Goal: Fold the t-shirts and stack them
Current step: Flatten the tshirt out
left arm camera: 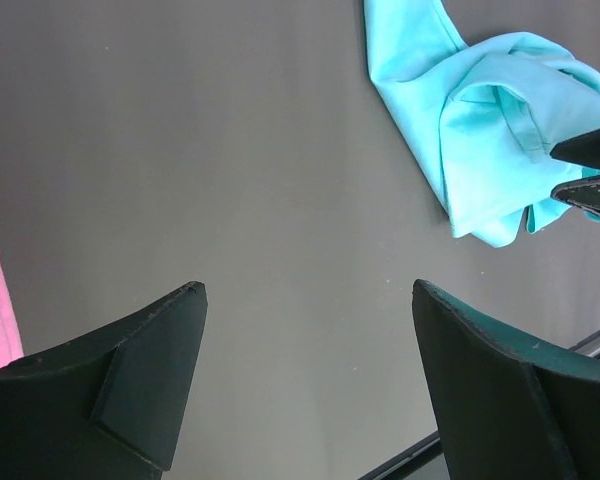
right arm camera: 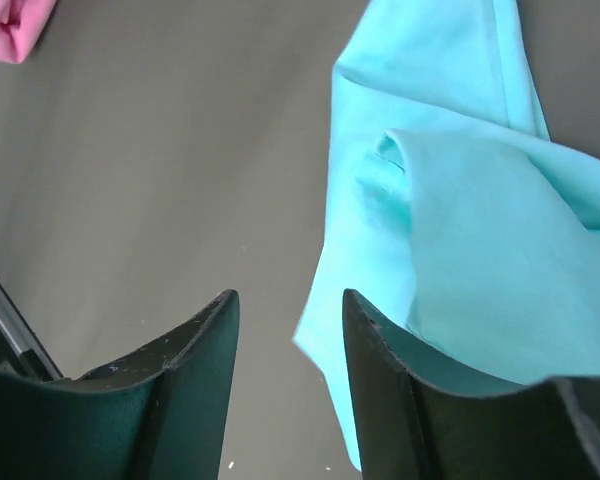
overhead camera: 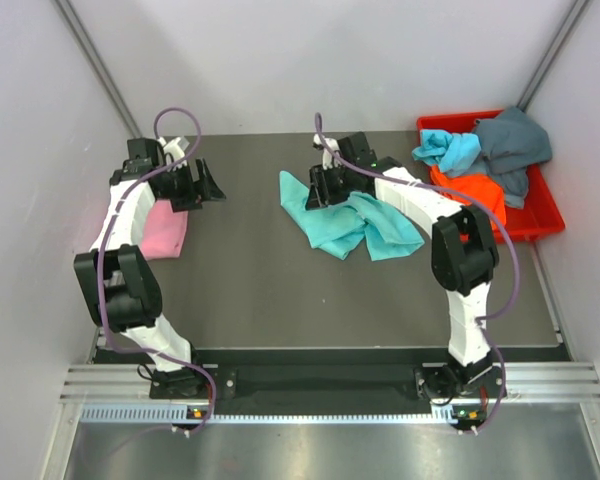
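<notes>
A teal t-shirt (overhead camera: 332,232) lies crumpled in the middle of the dark table (overhead camera: 250,290). My right gripper (overhead camera: 312,192) hovers over its left part. In the right wrist view this gripper (right arm camera: 290,296) is open, and a loose edge of the teal t-shirt (right arm camera: 460,200) lies below the gap, beside the right finger and not pinched. A folded pink t-shirt (overhead camera: 166,233) rests at the table's left edge. Beyond it my left gripper (overhead camera: 208,186) hangs wide open above bare table (left arm camera: 280,180) with nothing between its fingers (left arm camera: 308,290).
A red bin (overhead camera: 540,225) at the back right holds a light blue shirt (overhead camera: 450,150), an orange one (overhead camera: 477,190) and a dark grey-blue one (overhead camera: 515,145). White walls close in the left, back and right sides. A metal rail (overhead camera: 330,385) runs along the near edge.
</notes>
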You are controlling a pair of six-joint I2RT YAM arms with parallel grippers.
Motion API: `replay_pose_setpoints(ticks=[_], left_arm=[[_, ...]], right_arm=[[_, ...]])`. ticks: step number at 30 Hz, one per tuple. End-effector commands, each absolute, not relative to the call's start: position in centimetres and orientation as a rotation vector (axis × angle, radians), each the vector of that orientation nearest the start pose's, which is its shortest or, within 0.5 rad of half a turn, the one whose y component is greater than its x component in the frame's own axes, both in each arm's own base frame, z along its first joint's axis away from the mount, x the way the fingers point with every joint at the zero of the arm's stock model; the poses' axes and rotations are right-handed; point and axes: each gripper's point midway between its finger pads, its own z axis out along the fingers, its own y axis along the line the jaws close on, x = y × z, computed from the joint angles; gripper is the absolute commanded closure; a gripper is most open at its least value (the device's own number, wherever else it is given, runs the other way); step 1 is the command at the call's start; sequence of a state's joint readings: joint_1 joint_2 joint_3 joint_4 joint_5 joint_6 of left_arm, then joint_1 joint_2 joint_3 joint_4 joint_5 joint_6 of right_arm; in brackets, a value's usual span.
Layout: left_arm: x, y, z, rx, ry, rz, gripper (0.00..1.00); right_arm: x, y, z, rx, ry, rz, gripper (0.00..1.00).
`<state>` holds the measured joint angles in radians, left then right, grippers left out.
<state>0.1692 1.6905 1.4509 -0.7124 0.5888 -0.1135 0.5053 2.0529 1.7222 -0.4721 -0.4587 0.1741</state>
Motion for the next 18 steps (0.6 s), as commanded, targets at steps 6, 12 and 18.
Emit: replay_pose_setpoints(ticks=[6, 12, 18], left_arm=[[40.8, -4.0, 20.8, -0.052, 2.321, -0.719, 0.12], [41.5, -3.8, 21.1, -0.068, 2.308, -0.703, 0.12], [41.9, -3.6, 21.6, -0.081, 2.297, -0.695, 0.12]], right_arm=[[44.8, 30.5, 20.0, -0.894, 2.085, 0.614, 0.55], [43.9, 29.7, 16.7, -1.050, 2.100, 0.523, 0.66], [40.7, 32.8, 14.8, -1.327, 2.057, 0.455, 0.72]])
